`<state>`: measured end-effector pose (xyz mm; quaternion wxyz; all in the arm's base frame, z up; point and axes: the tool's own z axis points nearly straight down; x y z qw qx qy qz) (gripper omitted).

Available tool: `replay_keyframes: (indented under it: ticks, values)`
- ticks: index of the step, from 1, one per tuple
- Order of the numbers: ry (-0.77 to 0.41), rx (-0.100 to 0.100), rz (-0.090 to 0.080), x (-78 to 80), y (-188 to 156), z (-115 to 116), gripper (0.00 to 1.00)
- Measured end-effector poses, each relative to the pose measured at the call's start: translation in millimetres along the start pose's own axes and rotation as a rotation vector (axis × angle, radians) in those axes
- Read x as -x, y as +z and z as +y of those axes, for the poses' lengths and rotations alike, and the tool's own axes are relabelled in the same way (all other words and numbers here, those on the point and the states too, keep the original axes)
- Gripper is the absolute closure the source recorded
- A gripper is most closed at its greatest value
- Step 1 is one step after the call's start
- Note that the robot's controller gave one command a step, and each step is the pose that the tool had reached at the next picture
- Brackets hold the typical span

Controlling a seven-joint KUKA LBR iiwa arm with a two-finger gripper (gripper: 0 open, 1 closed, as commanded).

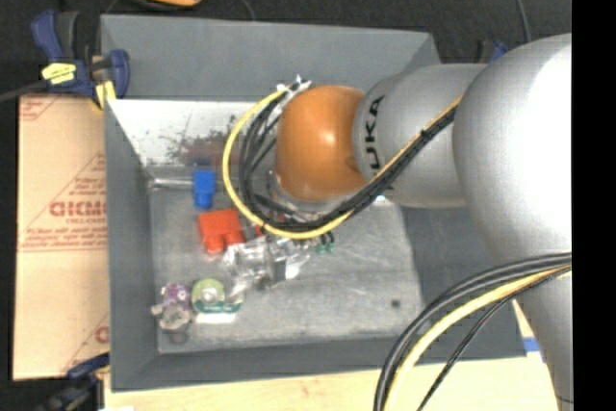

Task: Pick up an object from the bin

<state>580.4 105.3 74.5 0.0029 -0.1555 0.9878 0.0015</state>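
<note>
- The gripper (262, 263) is seen as a pale, glinting metal cluster under the wrist. Whether it is released or clenched cannot be told, nor whether anything is gripped.
- The bin floor behind the wrist is hidden by the rounded orange wrist cover (313, 144) and the looped black and yellow cables (236, 164).
- A small dark green bit (325, 246) is partly seen at the lower edge of the cables, just right of the gripper. Its shape cannot be made out.
- The arm (462, 140) is cut off at the right and bottom edges of the camera view.
- The blocky red-orange plastic piece (218, 228) lies left of centre on the floor of the grey metal bin (385, 303), just beside the gripper on its left. Contact cannot be judged.
- A small blue rectangular block (203, 189) lies just behind the red-orange piece, towards the back wall.
- A round white-and-green disc-like item (211, 295) lies in front of the gripper and slightly to its left, close to it.
- A small purple and grey lump (173, 299) is found just left of the disc, near the front left corner.
- The silver arm is reached in from the right, with the wrist bent down over the bin's middle and the gripper low, near the floor.
</note>
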Motion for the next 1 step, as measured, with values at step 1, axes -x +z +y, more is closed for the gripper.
replay_keyframes:
  ticks: [1]
  values:
    - [0.013, -0.006, -0.003, 1.6, -177.9, -33.7, 1.00]
